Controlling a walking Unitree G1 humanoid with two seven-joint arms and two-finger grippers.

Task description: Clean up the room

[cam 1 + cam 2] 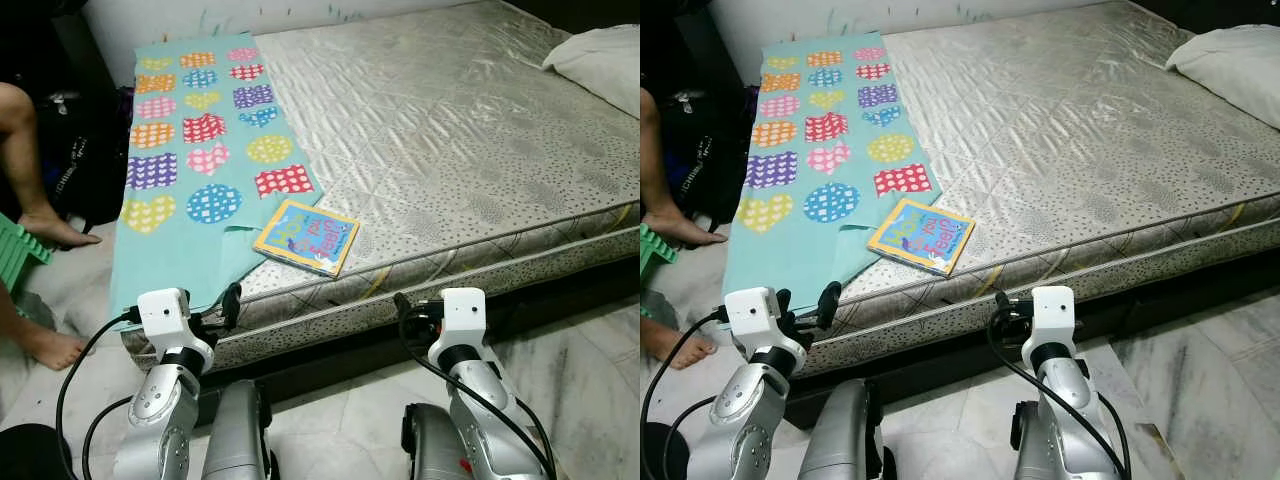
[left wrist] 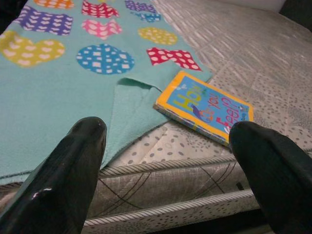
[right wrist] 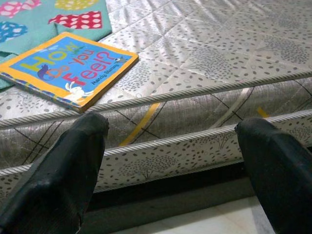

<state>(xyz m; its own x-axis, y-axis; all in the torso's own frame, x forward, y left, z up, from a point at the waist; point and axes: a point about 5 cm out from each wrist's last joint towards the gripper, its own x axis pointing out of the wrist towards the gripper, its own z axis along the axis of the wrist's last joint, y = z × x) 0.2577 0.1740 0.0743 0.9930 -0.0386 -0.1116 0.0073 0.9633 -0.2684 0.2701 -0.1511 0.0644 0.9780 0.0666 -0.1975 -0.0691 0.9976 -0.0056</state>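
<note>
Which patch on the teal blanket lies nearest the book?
The red patch with white dots at the blanket's near right corner; the book lies just below it, while the other patches sit farther away.

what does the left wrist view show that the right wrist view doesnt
Left wrist alone: the wide spread of the teal blanket, its heart and circle patches, and its folded corner beside the book. Right wrist alone: the yellow stripes on the mattress side, a strip of pale floor, and the book's full title, "How Do You Feel?". Both share the book near the mattress edge, and two spread black fingers framing the picture.
</note>
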